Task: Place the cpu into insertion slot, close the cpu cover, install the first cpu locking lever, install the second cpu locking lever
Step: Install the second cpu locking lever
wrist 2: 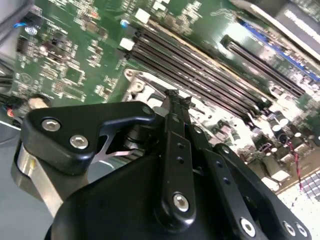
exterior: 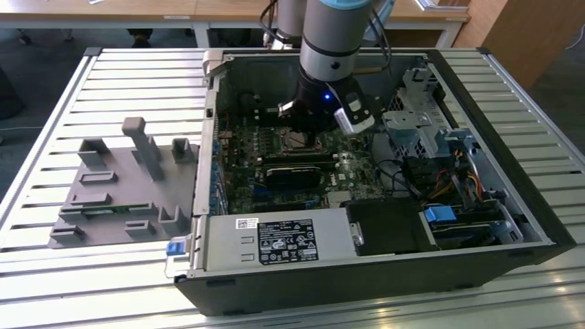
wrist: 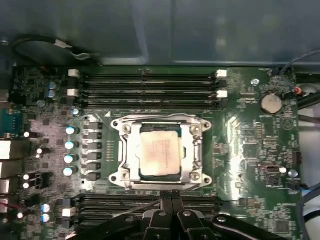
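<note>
The cpu (wrist: pixel 160 150), a pale beige-silver square, lies flat in the insertion slot (wrist: pixel 160 175) on the green board. The silvery cpu cover (wrist: pixel 127 150) lies down around it, framing the chip through its middle opening. My gripper (wrist: pixel 171 196) sits just beside the socket's edge with its black fingers pressed together, shut. A thin dark wire runs along the socket edge right by the fingertips (wrist: pixel 167 199); I cannot tell whether they touch it. In the second wrist view the gripper (wrist 2: pixel 175 97) hovers over the socket's metal frame (wrist 2: pixel 134 84). The exterior view shows the gripper (exterior: pixel 302 130) low inside the open computer case.
Long black memory slots (wrist: pixel 145 92) run on both sides of the socket. The case holds a power supply box (exterior: pixel 274 240), a drive cage (exterior: pixel 416 123) and cables (exterior: pixel 453 181). A grey fixture (exterior: pixel 119 185) stands on the slatted table at the exterior view's left.
</note>
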